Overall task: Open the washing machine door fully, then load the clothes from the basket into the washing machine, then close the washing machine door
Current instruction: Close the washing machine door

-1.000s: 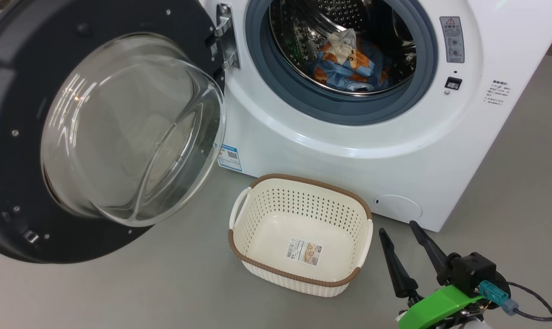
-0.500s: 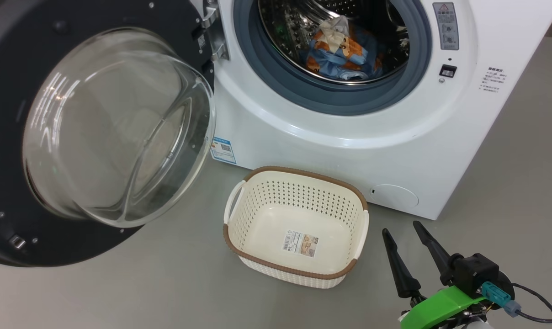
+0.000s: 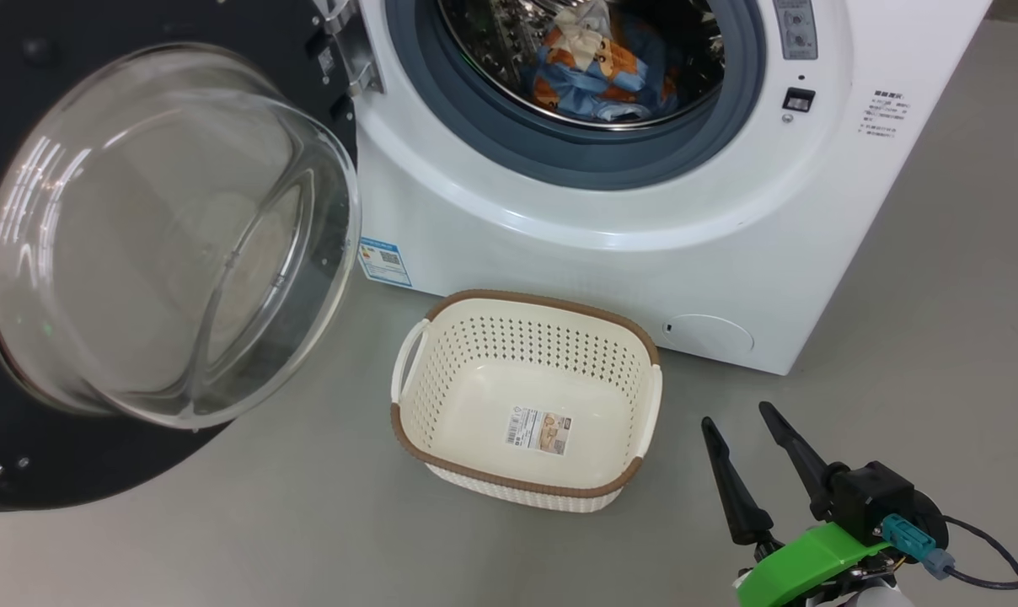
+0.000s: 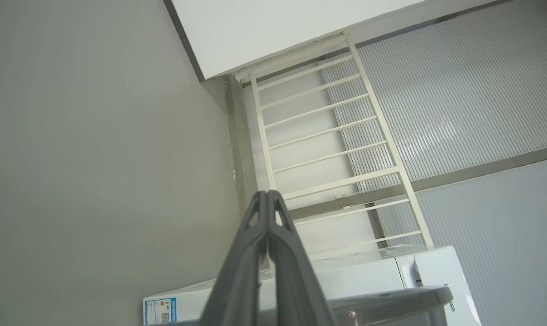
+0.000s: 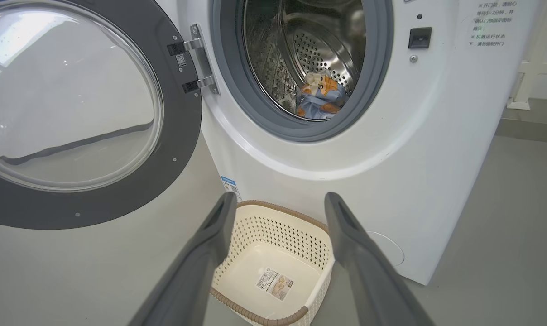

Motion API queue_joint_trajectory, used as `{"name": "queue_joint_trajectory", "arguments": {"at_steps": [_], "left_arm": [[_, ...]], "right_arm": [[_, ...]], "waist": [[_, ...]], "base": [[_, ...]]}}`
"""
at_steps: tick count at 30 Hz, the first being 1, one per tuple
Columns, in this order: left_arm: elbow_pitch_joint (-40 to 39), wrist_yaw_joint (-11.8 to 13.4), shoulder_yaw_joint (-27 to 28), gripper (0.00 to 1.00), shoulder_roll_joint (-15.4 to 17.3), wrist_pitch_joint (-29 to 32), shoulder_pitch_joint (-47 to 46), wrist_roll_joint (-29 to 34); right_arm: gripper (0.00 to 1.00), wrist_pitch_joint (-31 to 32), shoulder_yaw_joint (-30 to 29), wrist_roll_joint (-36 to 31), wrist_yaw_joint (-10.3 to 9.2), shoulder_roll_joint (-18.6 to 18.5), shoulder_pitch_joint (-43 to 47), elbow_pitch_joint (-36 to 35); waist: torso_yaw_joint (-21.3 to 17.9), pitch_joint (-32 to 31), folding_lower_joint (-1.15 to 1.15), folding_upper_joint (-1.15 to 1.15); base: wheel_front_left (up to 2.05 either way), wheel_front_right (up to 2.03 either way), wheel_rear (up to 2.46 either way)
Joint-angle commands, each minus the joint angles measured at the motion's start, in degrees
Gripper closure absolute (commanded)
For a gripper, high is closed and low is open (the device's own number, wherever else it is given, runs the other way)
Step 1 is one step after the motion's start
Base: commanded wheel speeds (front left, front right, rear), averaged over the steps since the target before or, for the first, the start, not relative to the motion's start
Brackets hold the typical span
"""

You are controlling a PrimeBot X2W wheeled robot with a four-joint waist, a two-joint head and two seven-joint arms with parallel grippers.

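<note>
Washing machine [image 3: 559,219]: white front-loader standing on a grey floor [image 3: 307,523]. Grey rubber gasket [image 3: 576,156] rings the mouth of the steel drum [image 5: 319,50].

Washing machine door [image 3: 163,244]: swung wide open to the machine's left on its metal hinge [image 3: 345,51]. The inner side faces the head camera, a clear glass bowl bulging out of the black ring.

Clothes [image 3: 597,72]: inside the drum, low and toward the back. Light blue fabric with orange-brown print, and a cream piece bunched on top.

Basket [image 3: 526,303]: on the floor just in front of the machine, below the drum opening and right of the open door. It sits upright with its brown rim up. A paper label [image 3: 539,431] shows on its bare bottom.

Blue sticker [image 3: 383,261]: low on the machine's front, near the basket's left handle. Round service flap [image 3: 709,334]: low on the front, just right of the basket.

Right gripper [image 3: 736,415]: at the lower right of the head view, off the floor and right of the basket, apart from it. Jaws are spread wide and grip nothing. In the right wrist view the two fingers frame the basket, pointing toward the machine's front. A green bracket [image 3: 804,561] sits at its wrist.

Left gripper [image 4: 267,199]: fingers pressed together tip to tip, clamped on nothing. In its own wrist view it points past the machine's left side toward a cream barred frame [image 4: 328,136] against a ribbed grey wall.
</note>
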Motion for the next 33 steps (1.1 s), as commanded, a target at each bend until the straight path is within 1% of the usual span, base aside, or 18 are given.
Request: {"name": "queue_joint_trajectory", "arguments": {"at_steps": [1, 10, 15, 22, 30, 33], "left_arm": [[-0.62, 0.52, 1.28, 1.00, 3.83, 0.75, -1.61, -1.01], [1.46, 0.39, 1.73, 1.00, 2.34, 3.94, -1.93, -3.75], [0.76, -0.87, 1.27, 1.00, 1.01, 6.63, -1.09, -5.09], [-2.60, -1.74, -0.36, 1.00, -0.86, 15.11, 1.63, -8.02], [-8.92, -0.69, -1.88, 1.00, -3.45, 25.29, 5.87, -12.01], [-12.19, -0.55, -2.59, 1.00, -4.39, 27.60, 7.87, -12.44]], "right_arm": [[0.00, -0.16, 1.48, -0.56, 0.09, 0.11, -1.96, -1.23], [0.00, 0.10, 0.95, -0.59, 0.09, -0.05, -2.37, -1.25], [0.00, 0.26, 0.92, -0.62, 0.09, -0.09, -2.48, -1.35], [0.00, 0.24, 0.98, -0.51, 0.09, -0.10, -2.67, -1.07], [0.00, 0.19, 1.03, -0.11, 0.09, -0.05, -2.58, -0.51], [0.00, 0.14, 0.95, 0.02, 0.09, -0.03, -2.58, -0.31]], "waist": [[-0.61, 0.59, 0.00, 0.00], [-1.82, 1.86, 0.00, 0.00], [-2.14, 1.90, 0.00, 0.00], [-2.19, 1.49, 0.00, 0.00], [-2.16, 1.08, 0.00, 0.00], [-2.19, 0.89, 0.00, 0.00]], "base": [[0.00, 0.00, 0.00], [0.00, 0.00, 0.00], [0.00, 0.00, 0.00], [0.00, 0.00, 0.00], [0.00, 0.00, 0.00], [0.00, 0.00, 0.00]]}}
